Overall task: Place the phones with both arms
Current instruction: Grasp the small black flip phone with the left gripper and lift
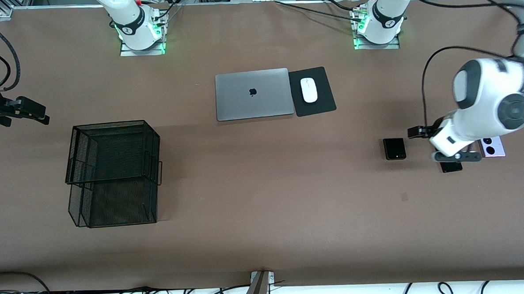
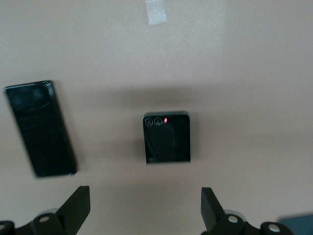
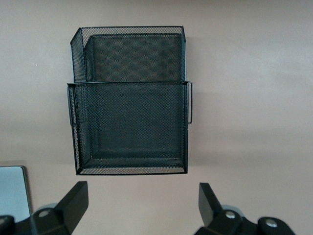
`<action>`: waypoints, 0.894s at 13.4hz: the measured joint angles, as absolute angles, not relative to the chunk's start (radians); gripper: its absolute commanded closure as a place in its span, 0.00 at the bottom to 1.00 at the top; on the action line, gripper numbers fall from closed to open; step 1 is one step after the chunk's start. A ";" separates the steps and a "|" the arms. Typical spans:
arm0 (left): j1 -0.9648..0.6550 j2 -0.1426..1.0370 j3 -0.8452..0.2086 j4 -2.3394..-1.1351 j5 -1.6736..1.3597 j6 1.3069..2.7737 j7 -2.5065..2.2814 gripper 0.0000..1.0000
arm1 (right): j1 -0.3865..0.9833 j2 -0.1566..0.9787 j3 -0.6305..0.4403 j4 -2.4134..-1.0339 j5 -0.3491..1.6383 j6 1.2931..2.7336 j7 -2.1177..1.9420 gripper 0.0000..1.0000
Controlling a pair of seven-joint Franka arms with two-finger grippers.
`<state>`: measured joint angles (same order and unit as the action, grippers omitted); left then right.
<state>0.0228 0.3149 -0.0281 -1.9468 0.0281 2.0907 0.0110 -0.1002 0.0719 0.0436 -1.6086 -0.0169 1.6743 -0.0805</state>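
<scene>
The small squarish black phone (image 1: pixel 394 148) lies flat on the table toward the left arm's end; it also shows in the left wrist view (image 2: pixel 166 137). The long slim black slab (image 2: pixel 40 129) lies beside it, mostly hidden under the left arm in the front view (image 1: pixel 451 167). The lavender-white phone (image 1: pixel 492 147) with two black lenses lies beside the slab, partly covered by the arm. My left gripper (image 1: pixel 418 132) hangs open and empty over the table beside the small black phone (image 2: pixel 145 198). My right gripper (image 1: pixel 37 115) is open and empty, high over the right arm's end (image 3: pixel 143 196).
A black mesh basket (image 1: pixel 112 171) stands toward the right arm's end and shows in the right wrist view (image 3: pixel 129 122). A grey closed laptop (image 1: pixel 254 94), a black mouse pad (image 1: pixel 323 84) and a white mouse (image 1: pixel 309 89) lie near the bases. A tape scrap (image 2: pixel 156 11) sticks to the table.
</scene>
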 measured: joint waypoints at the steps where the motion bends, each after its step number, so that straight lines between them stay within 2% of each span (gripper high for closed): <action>1: 0.023 0.328 -0.028 -2.003 0.028 2.193 0.018 0.00 | -0.100 0.072 0.044 -1.609 -0.017 1.674 -0.081 0.00; 3: 0.024 0.373 -0.028 -2.078 0.028 2.366 0.046 0.00 | -0.100 0.072 0.044 -1.609 -0.017 1.674 -0.081 0.00; 5: 0.025 0.426 -0.027 -2.103 0.028 2.456 0.057 0.00 | -0.100 0.072 0.043 -1.608 -0.017 1.674 -0.081 0.00; 12: 0.026 0.469 -0.032 -2.104 0.028 2.482 0.063 0.00 | -0.100 0.071 0.035 -1.607 -0.017 1.674 -0.080 0.00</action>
